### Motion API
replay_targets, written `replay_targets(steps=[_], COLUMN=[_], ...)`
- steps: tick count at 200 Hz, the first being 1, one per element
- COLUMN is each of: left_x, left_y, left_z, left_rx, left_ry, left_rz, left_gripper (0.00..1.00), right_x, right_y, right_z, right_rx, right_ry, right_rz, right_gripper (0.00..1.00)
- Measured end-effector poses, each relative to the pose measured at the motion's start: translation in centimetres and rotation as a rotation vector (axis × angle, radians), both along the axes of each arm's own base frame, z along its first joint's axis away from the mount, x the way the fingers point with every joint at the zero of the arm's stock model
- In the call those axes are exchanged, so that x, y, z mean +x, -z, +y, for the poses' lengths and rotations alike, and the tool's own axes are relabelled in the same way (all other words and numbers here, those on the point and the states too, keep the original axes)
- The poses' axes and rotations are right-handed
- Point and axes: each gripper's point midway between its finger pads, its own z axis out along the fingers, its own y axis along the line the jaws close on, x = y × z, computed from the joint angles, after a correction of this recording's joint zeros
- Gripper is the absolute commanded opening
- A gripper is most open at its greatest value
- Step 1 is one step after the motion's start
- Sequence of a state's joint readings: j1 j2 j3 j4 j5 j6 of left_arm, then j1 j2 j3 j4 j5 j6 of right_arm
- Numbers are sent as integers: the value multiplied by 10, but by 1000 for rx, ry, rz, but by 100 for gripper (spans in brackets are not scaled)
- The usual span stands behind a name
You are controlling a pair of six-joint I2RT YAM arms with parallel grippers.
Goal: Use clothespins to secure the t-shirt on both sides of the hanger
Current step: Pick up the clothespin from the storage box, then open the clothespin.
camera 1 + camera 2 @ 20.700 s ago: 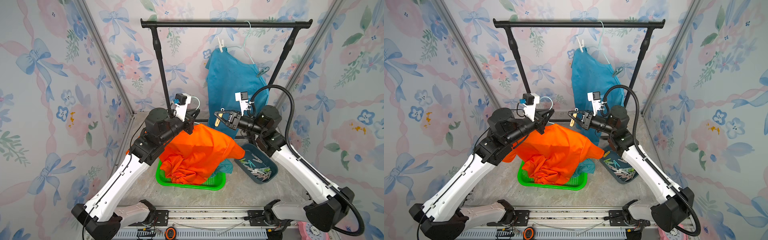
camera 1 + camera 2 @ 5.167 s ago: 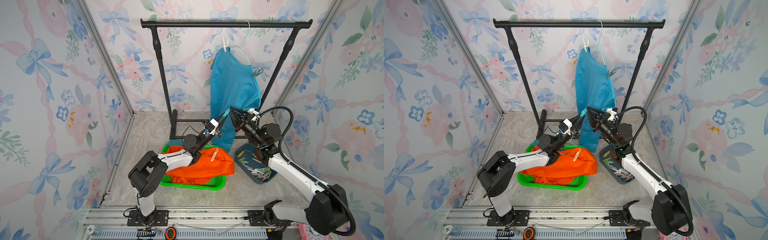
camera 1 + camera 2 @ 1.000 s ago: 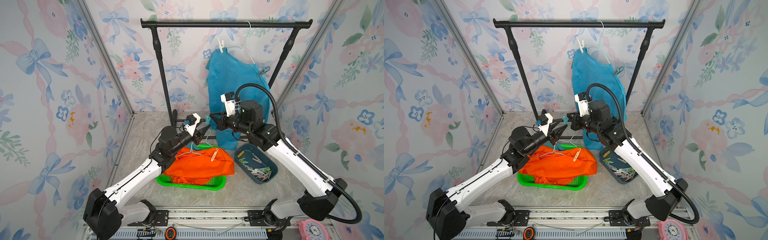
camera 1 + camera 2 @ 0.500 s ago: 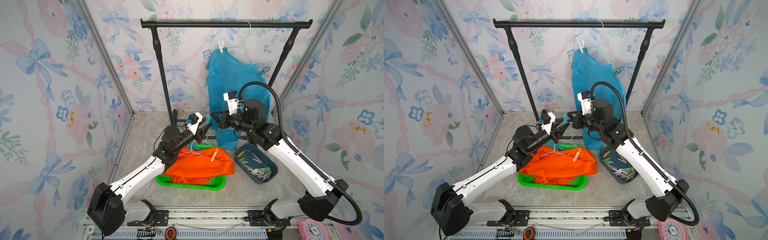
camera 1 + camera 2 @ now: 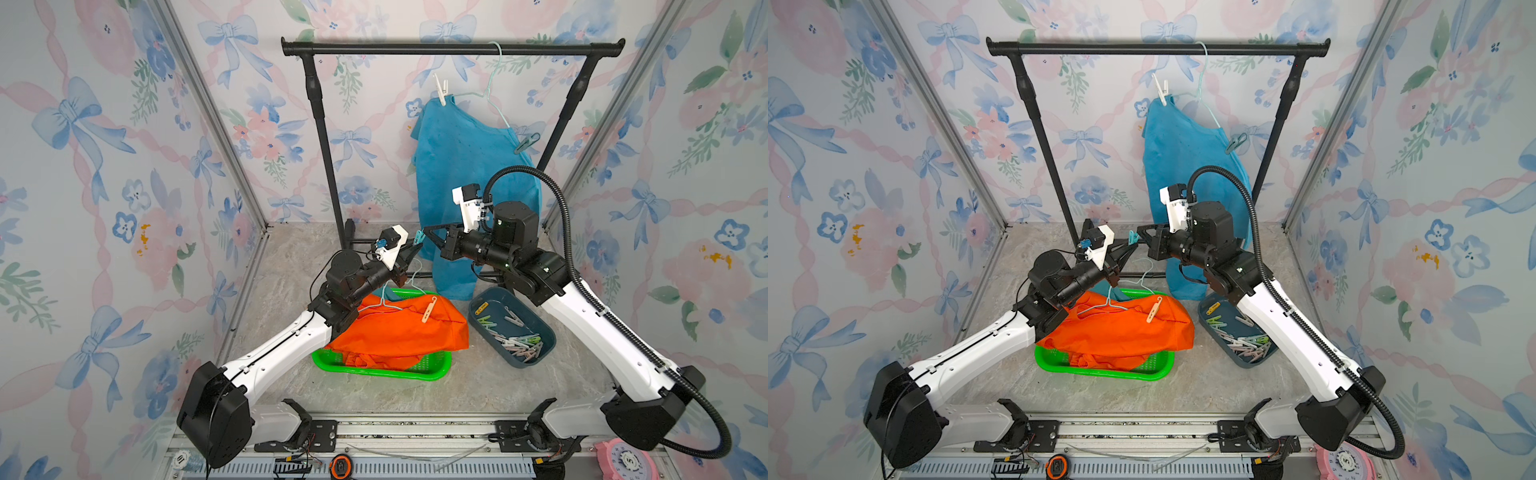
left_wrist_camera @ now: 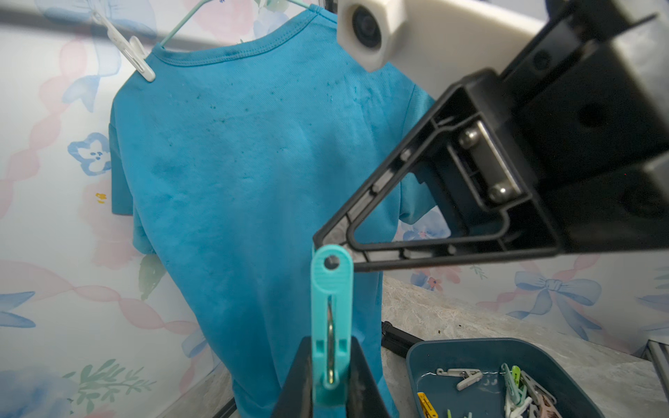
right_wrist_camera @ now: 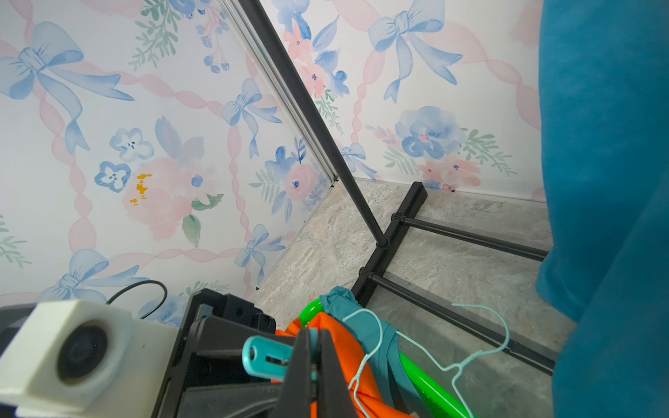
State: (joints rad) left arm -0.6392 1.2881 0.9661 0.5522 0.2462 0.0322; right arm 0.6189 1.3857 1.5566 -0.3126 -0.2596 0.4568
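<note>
Both grippers meet above the basket on one teal clothespin (image 5: 419,237) (image 5: 1133,237). My left gripper (image 6: 331,342) is shut on its lower half (image 6: 331,318), which stands between the fingers. My right gripper (image 7: 314,334) is shut on the clothespin's (image 7: 264,358) other end. Below them an orange t-shirt (image 5: 399,332) lies heaped in a green basket (image 5: 374,372). A pale teal wire hanger (image 5: 386,297) and a cream clothespin (image 5: 429,309) rest on it. A dark blue tray (image 5: 544,336) at the right holds several more clothespins (image 5: 515,343).
A blue t-shirt (image 5: 461,166) hangs on a hanger from the black rail (image 5: 415,49), pinned by a white clothespin (image 5: 441,89) and a teal one (image 5: 525,143). It hangs just behind my right arm. The rack's feet (image 7: 394,231) lie on the floor behind the basket.
My left gripper's jaws have closed onto the teal clothespin that the right gripper holds. My left arm has come lower, and my right arm has shifted only a little.
</note>
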Motion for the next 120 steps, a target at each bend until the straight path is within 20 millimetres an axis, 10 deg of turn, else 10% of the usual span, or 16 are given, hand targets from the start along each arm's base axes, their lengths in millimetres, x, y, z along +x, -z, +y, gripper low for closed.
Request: replay_targets(steps=[58, 120], left_x=[4, 7], left_y=[-3, -4], left_z=[4, 6], left_rx=[-2, -5], left_ry=[-38, -56], left_rz=[-7, -7], left_gripper=[6, 6], right_x=[-1, -14], right_y=[4, 0], right_z=[-3, -10], right_rx=[8, 29], right_ry=[-6, -13], right_rz=[5, -48], right_gripper=[61, 78])
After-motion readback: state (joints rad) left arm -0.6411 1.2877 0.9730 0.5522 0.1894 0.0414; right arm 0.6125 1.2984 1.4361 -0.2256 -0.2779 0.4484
